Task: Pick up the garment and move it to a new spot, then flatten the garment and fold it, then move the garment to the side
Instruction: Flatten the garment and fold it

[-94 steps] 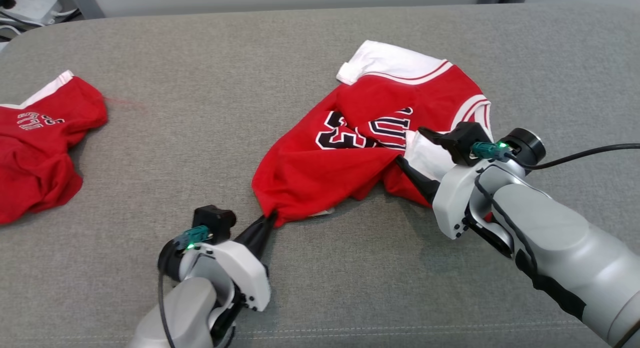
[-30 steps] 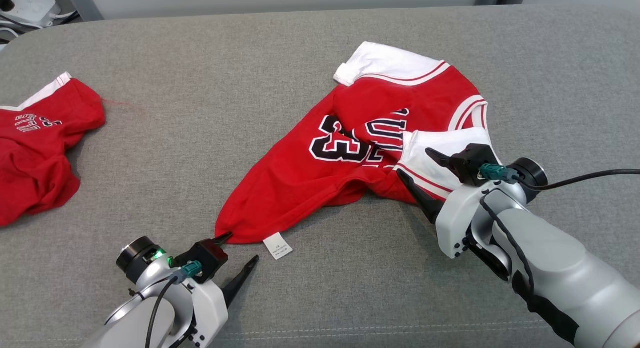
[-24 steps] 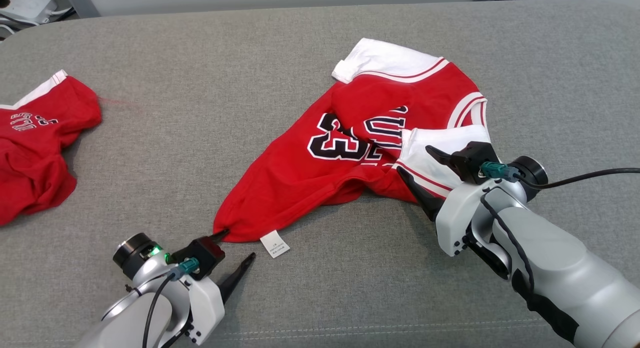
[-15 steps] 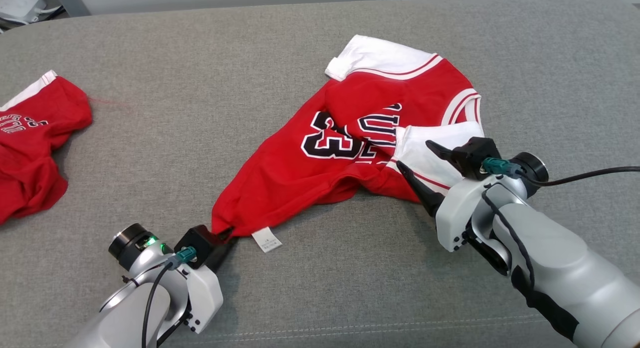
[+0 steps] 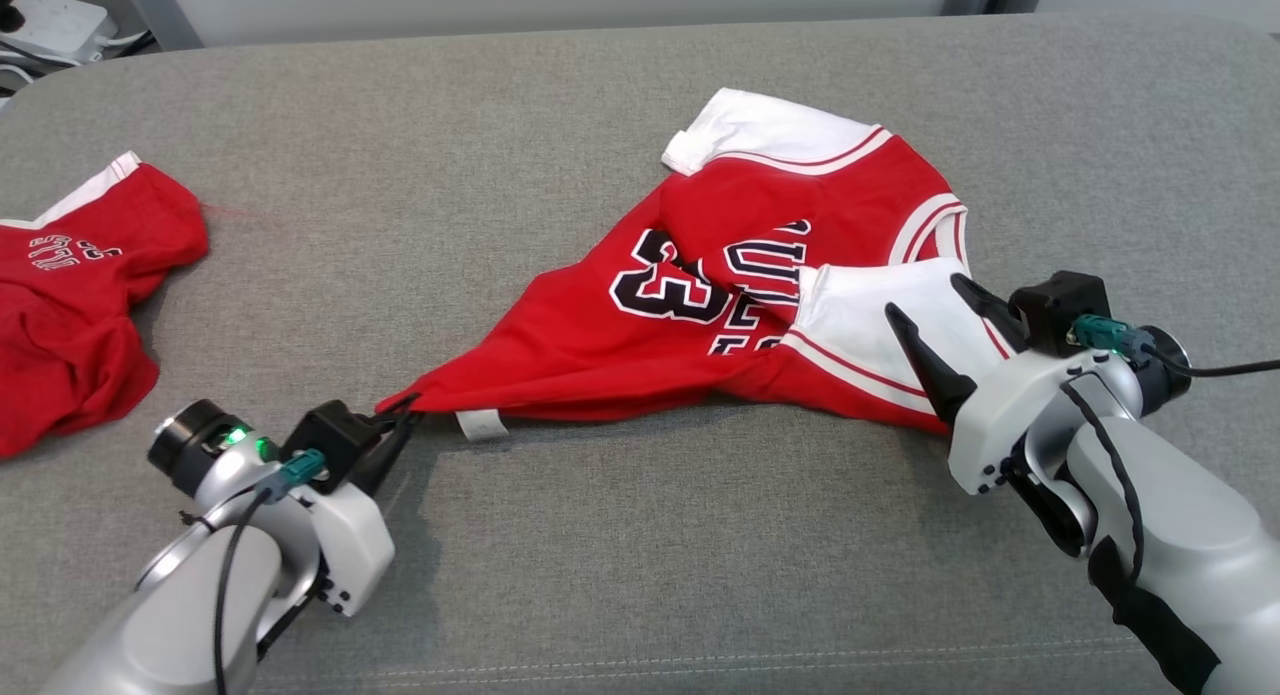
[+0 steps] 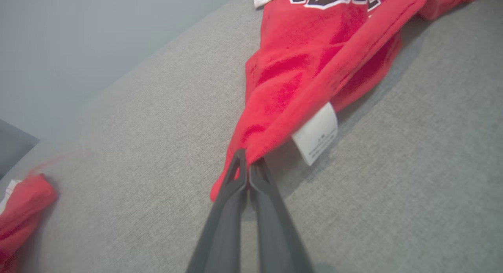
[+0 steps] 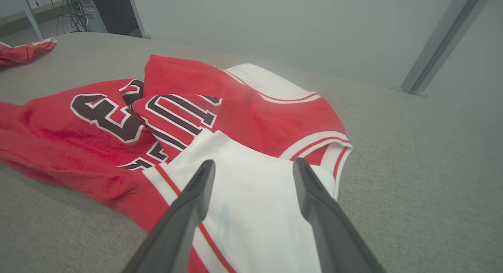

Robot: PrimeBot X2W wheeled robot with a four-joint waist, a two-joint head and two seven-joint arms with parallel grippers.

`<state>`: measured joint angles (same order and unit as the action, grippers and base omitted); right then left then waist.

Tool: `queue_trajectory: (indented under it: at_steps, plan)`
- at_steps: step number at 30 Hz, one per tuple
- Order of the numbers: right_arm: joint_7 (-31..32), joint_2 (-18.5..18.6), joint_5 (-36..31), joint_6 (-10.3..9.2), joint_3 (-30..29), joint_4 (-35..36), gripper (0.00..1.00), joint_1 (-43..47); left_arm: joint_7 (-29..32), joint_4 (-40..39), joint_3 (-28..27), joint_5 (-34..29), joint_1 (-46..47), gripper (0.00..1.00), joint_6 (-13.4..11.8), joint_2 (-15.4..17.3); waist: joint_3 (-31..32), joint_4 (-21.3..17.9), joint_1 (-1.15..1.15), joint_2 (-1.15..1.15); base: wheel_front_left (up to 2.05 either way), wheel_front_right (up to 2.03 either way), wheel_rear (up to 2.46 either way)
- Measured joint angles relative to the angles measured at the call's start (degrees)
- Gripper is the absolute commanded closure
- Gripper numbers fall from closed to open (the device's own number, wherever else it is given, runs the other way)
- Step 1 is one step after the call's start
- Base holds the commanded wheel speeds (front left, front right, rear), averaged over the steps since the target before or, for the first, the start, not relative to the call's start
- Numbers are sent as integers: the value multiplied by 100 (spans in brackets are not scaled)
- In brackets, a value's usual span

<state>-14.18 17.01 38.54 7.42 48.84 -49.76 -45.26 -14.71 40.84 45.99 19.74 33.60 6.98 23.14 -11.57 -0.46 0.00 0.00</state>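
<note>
Two-view legend. My left hand [image 5: 403,416] was clamped, fingers together, on the hem corner of the red jersey [image 5: 600,340], which stretched away from that hand across the grey upholstery [image 5: 640,575]. The left wrist view alone showed the pinch close up, with a white care label [image 6: 316,133] just beside my fingertips. My right hand [image 7: 253,163] stood with fingers apart astride the white sleeve [image 7: 251,198]; contact could not be told. A second red garment [image 5: 70,305] lay well beyond my left hand.
</note>
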Motion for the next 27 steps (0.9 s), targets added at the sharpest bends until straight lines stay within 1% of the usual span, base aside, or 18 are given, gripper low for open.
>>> queue_trajectory:
  at_steps: [3, 7, 13, 18, 23, 27]
  plan:
    - [0, -4, -27, 0, -180, -85, 0, 147, 0, -35, -180, 12, -47, 100, -1, 155, 32, 46, 0, 0, 0, 0, 0]
    - [0, -5, -46, 0, -358, -133, 0, 254, 0, -29, -441, 114, -188, 100, -111, 319, 34, 107, 0, 0, 0, 0, 0]
    - [0, -20, -19, 0, -577, -227, 0, 255, 0, -5, -668, 166, -391, 100, -151, 476, -60, 214, 0, 0, 0, 0, 0]
    - [3, -54, 126, 0, -592, -332, 0, 233, 0, -22, -803, 197, -397, 100, -151, 459, -211, 303, 0, 0, 0, 0, 0]
    - [29, -123, 296, 0, -554, -439, 0, 147, 0, -88, -837, 167, -395, 100, -151, 309, -384, 399, 0, 0, 0, 0, 0]
    - [71, -175, 442, 0, -522, -503, 0, 2, 0, -126, -854, 92, -377, 100, -149, 256, -521, 476, 0, 0, 0, 0, 0]
